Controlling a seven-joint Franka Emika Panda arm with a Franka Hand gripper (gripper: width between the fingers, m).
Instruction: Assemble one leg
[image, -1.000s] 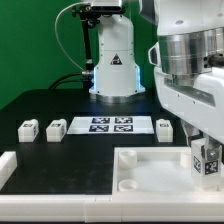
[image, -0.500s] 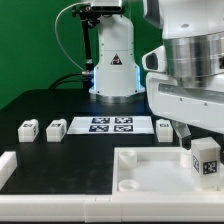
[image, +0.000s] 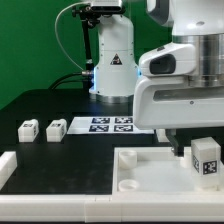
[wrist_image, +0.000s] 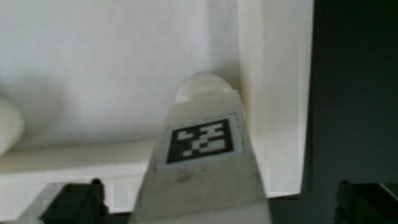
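1. Two dark fingers (wrist_image: 80, 197) of the end effector (wrist_image: 222, 195) stand spread wide and grip nothing.
2. Between them, with a gap on each side, sits the leg (wrist_image: 205, 140), a white block whose tag faces the wrist camera. Neither finger touches it.
3. The exterior view shows that leg (image: 206, 160) upright at a corner of the white tray-like panel (image: 150, 172), just below the end effector.
4. A second leg (image: 27, 127) and a third leg (image: 55, 128) rest on the black table (image: 40, 105), well apart from the end effector, with the marker board (image: 110, 124) lying between.
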